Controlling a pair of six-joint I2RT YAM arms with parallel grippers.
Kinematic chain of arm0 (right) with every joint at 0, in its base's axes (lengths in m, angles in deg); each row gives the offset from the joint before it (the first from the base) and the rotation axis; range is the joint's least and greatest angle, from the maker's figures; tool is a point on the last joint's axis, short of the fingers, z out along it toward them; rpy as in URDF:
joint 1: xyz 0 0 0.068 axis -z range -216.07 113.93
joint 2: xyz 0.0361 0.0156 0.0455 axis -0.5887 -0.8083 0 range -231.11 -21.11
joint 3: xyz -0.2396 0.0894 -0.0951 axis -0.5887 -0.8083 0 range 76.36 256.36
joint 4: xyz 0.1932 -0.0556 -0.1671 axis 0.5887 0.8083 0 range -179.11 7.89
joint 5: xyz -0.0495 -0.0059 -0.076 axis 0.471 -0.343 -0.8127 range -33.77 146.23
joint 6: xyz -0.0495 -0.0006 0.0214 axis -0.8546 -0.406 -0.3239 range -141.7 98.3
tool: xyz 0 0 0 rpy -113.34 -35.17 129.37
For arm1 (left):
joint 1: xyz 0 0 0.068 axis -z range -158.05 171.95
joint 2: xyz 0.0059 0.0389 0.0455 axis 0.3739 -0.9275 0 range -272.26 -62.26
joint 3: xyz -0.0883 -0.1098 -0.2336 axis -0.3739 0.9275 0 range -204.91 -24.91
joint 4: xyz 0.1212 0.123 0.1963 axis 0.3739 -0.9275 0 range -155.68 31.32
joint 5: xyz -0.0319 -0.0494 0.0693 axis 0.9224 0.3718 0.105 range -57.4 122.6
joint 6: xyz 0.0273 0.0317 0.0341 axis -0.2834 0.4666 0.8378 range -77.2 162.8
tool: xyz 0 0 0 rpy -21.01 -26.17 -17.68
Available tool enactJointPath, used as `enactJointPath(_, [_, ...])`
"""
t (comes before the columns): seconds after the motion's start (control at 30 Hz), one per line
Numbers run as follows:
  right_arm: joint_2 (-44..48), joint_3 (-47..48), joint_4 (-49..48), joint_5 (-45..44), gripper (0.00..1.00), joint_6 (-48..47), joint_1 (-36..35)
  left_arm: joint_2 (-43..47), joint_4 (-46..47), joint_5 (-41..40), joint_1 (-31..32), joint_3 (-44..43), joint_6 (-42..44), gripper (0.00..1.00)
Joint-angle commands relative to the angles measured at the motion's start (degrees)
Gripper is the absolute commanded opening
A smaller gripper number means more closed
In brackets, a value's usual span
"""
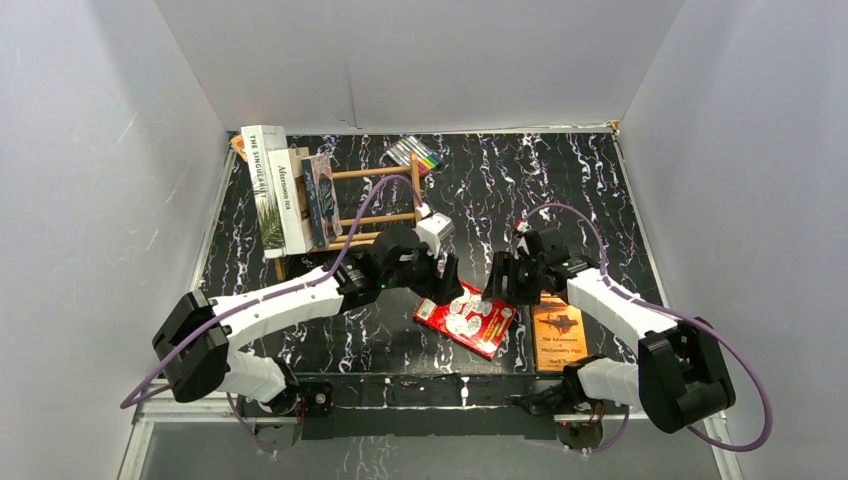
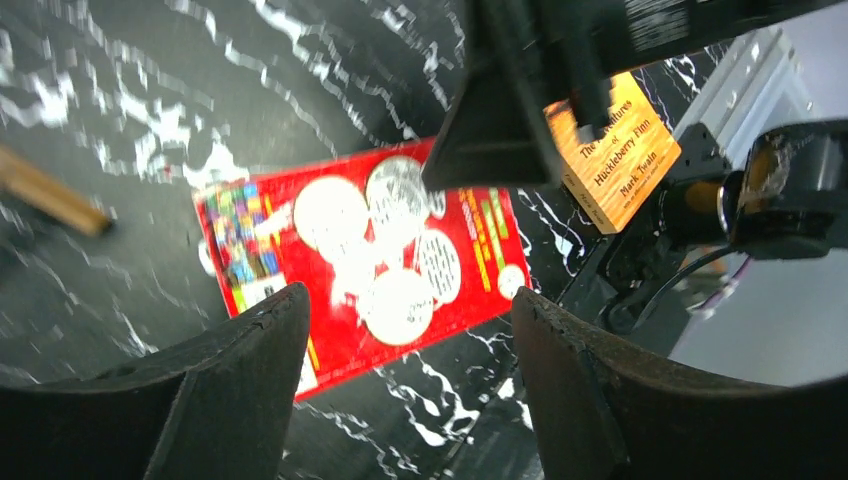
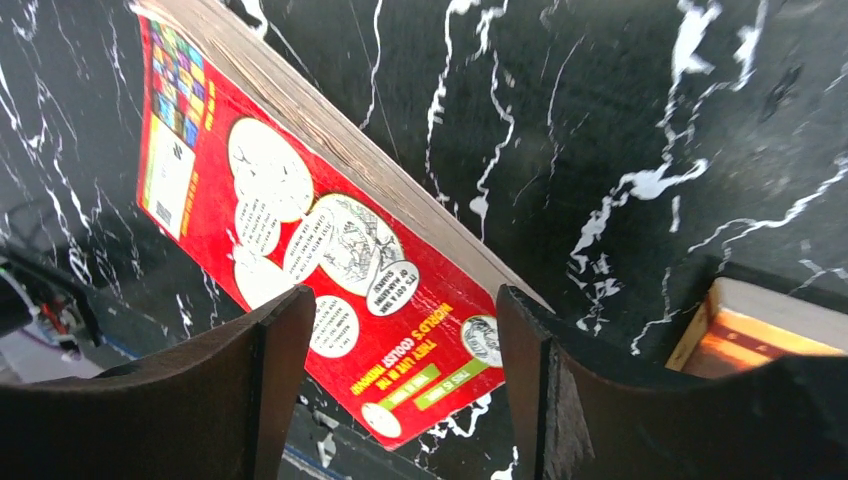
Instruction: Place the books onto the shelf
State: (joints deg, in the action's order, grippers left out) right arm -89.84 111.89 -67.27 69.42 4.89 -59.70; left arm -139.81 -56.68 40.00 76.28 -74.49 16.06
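From above: shows three of five books already upright at the left end of the shelf (image 1: 375,205), upper left of frame: white palm-leaf book (image 1: 262,190), plain white book (image 1: 290,200), dark blue book (image 1: 322,197). Leaves two flat on the table (image 1: 590,190): red book (image 1: 468,318) at lower centre, orange book (image 1: 558,335) just right of it. Puts task a little past halfway, by that count. Places left gripper (image 1: 447,280) and right gripper (image 1: 508,282) close together over the red book's upper edge. Leaves the shelf's right half free. Left wrist: shows jaws spread, pinching nothing, red book flat below them mid-frame, the other arm's dark body crowding top centre. Right wrist: shows jaws spread and empty too, red book's page edge running diagonally from upper left, orange book's corner close at lower right.
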Motion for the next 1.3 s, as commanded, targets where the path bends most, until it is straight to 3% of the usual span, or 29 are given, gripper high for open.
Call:
enactJointPath(0.0, [0.4,-3.2,-1.4,7.3,0.74,1.8,0.0,-1.0,-4.3,2.3,1.2,-4.5,22.2,0.70])
enactJointPath(0.07, [2.0,-3.4,-0.7,5.2,0.72,2.1,0.0,-1.2,-2.4,3.0,1.2,-4.0,25.5,0.71])
enactJointPath(0.23, [8.9,-1.7,6.2,-13.3,0.73,6.5,0.1,-4.2,3.1,6.9,1.3,-3.0,30.0,0.70])
enactJointPath(0.33, [11.8,-3.0,9.7,-17.8,0.74,10.7,0.1,-6.6,5.5,8.3,1.3,-2.3,32.2,0.70])
enactJointPath(0.53, [14.8,-9.2,9.2,-9.6,0.72,18.1,0.1,-13.4,5.9,1.6,1.3,-5.2,31.8,0.64])
enactJointPath(0.67, [18.3,-12.6,6.6,-4.0,0.72,21.6,0.1,-15.2,3.7,-11.3,1.3,-5.8,23.4,0.67])
enactJointPath(0.77, [19.5,-14.7,5.0,-2.0,0.73,23.4,0.1,-15.0,1.6,-15.0,1.2,-4.7,17.0,0.69])
enactJointPath(1.03, [19.7,-20.2,-2.7,-0.3,0.72,27.0,0.1,-11.1,5.6,-10.9,0.4,5.2,-0.5,0.72])
enactJointPath(1.27, [26.7,-26.1,-18.5,6.1,0.69,30.8,0.1,-11.3,10.4,-3.1,-0.1,11.7,-7.0,0.66])
